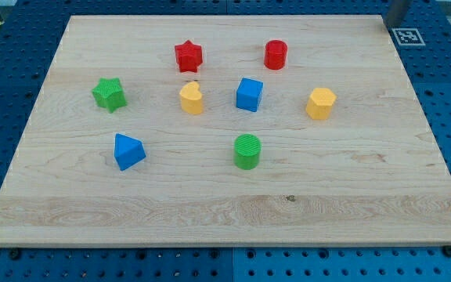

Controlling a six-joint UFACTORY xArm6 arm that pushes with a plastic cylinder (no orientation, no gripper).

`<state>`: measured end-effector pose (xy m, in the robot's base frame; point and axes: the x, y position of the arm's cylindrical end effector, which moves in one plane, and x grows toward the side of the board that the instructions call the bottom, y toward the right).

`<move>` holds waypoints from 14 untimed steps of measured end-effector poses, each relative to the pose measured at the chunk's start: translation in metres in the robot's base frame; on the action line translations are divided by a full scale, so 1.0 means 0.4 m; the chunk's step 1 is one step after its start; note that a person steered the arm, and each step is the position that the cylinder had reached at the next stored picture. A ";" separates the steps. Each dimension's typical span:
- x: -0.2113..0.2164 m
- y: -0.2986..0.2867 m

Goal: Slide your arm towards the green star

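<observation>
Eight blocks on the wooden board (351, 180), two each of red, yellow, blue, green, tip at the top right corner, state untellable.

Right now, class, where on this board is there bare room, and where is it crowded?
Bare: the wide strip along the board bottom, below the blue triangle and green cylinder; also right of the yellow hexagon. Crowded: the middle cluster around the blue cube. My tip is at the top right corner.

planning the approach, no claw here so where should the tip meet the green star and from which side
Meet the green star on its right-facing side, coming from the view's right. My tip is the dark rod at the top right corner. Pass above the red star.
</observation>
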<state>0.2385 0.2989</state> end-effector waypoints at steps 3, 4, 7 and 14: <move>0.508 -0.044; 0.719 -0.095; 0.949 -0.606; 0.575 -1.237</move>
<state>0.4685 -0.1957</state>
